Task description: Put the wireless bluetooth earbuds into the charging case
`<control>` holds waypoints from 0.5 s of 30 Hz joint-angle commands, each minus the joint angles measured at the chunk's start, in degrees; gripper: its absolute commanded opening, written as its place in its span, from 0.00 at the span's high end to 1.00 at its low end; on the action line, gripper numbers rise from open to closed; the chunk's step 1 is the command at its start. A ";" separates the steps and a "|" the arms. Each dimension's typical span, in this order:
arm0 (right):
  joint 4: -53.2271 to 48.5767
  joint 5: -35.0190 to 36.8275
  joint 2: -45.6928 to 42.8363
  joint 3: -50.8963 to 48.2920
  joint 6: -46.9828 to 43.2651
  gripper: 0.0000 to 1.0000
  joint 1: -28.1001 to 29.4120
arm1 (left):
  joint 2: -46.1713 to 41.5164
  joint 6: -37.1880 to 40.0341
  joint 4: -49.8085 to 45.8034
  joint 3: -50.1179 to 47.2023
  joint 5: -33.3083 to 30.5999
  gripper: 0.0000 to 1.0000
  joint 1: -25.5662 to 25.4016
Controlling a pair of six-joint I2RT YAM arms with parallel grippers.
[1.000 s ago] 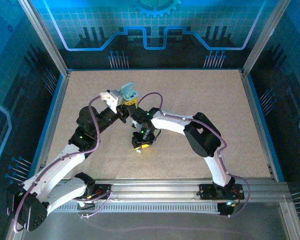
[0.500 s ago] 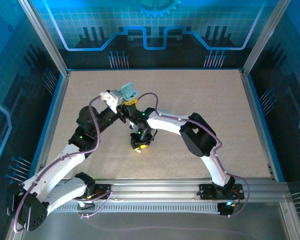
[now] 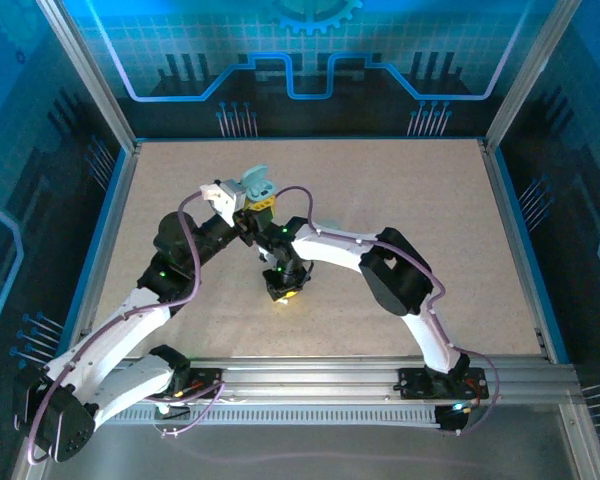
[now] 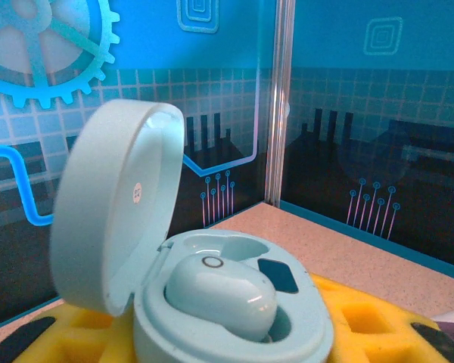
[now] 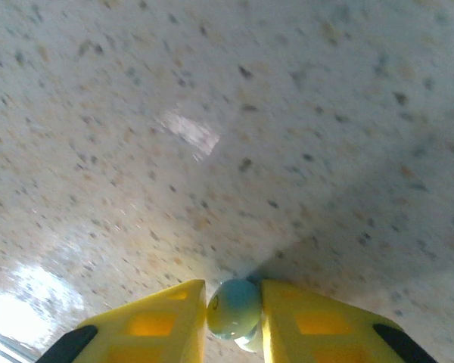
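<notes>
While one earbud (image 4: 221, 293) sits seated in the charging case (image 4: 306, 327), we judge the task about half done. The left gripper (image 3: 256, 197) holds that case up above the table (image 3: 410, 200), its yellow jaws closed on the case's base from either side. The lid (image 4: 113, 212) stands open and upright. Beside the seated bud we see a second socket that looks empty, with a dark patch next to it.

The other earbud (image 5: 231, 314) lies on the table near the middle front. The right gripper (image 5: 233, 302) points down at it with its jaws narrow, pressed against both sides of the bud where it rests on the surface. What is left, we reckon, is to lift this bud, carry it to the case and seat it in the free socket.

We count one case, two earbuds, both pale teal, and two grippers.
</notes>
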 commanded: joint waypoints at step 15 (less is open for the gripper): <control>0.55 0.62 -13.05 -12.81 -4.23 0.71 -4.69 | 2.02 -1.40 1.33 2.17 -0.15 0.66 0.12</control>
